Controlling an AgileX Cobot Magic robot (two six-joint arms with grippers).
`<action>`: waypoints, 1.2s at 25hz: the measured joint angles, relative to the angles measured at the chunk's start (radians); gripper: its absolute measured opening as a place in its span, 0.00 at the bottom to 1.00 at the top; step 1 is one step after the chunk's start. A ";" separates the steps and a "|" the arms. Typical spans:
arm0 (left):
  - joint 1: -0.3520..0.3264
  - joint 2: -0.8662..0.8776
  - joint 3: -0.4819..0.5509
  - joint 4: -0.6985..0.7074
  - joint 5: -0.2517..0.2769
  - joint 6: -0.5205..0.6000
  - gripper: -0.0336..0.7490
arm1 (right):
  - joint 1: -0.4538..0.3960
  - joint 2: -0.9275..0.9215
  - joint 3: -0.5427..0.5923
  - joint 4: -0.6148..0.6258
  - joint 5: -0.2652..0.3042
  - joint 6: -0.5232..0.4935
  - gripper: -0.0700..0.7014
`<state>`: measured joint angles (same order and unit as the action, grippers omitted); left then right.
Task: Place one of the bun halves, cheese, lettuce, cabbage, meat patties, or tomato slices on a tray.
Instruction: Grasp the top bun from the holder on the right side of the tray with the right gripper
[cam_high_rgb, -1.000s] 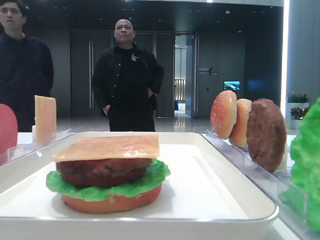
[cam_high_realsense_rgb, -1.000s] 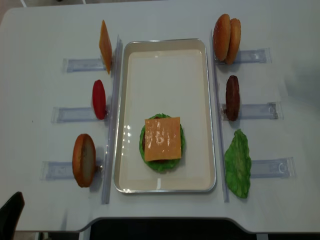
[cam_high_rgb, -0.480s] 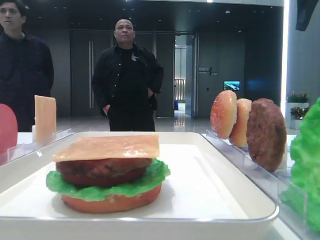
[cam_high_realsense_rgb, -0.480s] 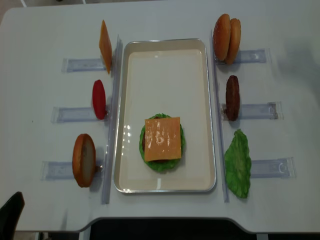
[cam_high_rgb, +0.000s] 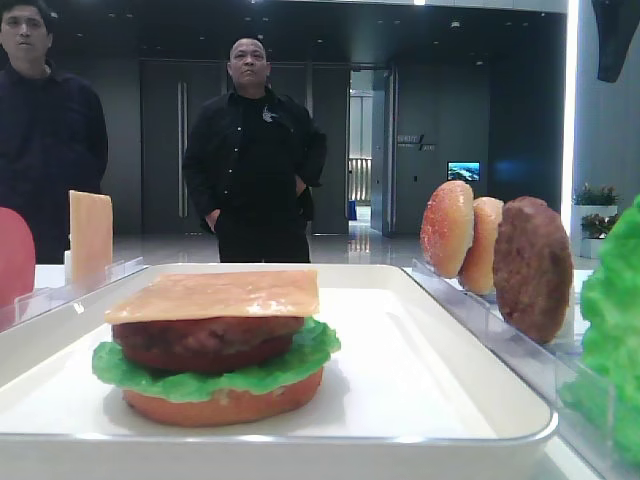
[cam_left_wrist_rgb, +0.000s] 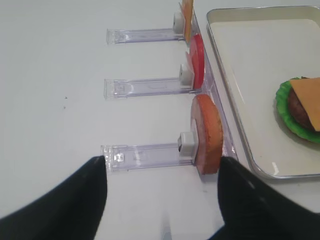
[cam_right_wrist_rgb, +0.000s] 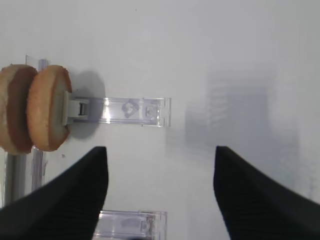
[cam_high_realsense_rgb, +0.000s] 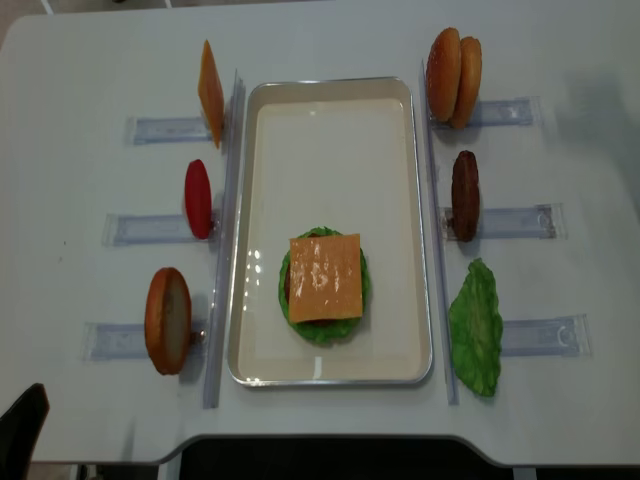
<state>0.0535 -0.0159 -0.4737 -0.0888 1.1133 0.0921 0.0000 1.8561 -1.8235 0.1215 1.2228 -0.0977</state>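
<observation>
The white tray (cam_high_realsense_rgb: 335, 90) holds a stack of bottom bun, lettuce, meat patty and cheese (cam_high_realsense_rgb: 325, 278). The reddish seeded bun half (cam_high_realsense_rgb: 443, 72) stands in a rack at the far right, with a paler bun (cam_high_realsense_rgb: 467, 82) against it. My right gripper (cam_right_wrist_rgb: 161, 148) hangs open and empty over bare table, to the right of both buns (cam_right_wrist_rgb: 47, 107); its arm (cam_high_rgb: 611, 35) shows top right. My left gripper (cam_left_wrist_rgb: 162, 159) is open and empty, near a flat orange bun (cam_left_wrist_rgb: 206, 134). Spare cheese (cam_high_realsense_rgb: 210, 92), a patty (cam_high_realsense_rgb: 465, 195) and lettuce (cam_high_realsense_rgb: 475, 325) stand in racks.
Clear slotted racks (cam_high_realsense_rgb: 505, 222) line both long sides of the tray, with a red tomato slice (cam_high_realsense_rgb: 198, 198) on the left. A rack (cam_right_wrist_rgb: 127, 111) lies ahead of the right gripper. Two people (cam_high_rgb: 258, 150) stand beyond the table's far edge.
The right arm has come into the top right corner of the low view and dropped lower. The left gripper has stayed still at the overhead view's bottom left. The food has not moved.
</observation>
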 joint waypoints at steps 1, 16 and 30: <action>0.000 0.000 0.000 0.000 0.000 0.000 0.71 | 0.000 0.000 0.000 -0.002 0.000 0.016 0.66; 0.000 0.000 0.000 -0.001 0.000 0.000 0.70 | 0.226 0.000 -0.001 -0.059 -0.008 0.200 0.66; 0.000 0.000 0.000 -0.001 0.000 0.000 0.70 | 0.311 0.000 -0.001 -0.048 -0.154 0.319 0.66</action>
<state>0.0535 -0.0159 -0.4737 -0.0897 1.1133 0.0921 0.3111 1.8561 -1.8244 0.0734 1.0686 0.2209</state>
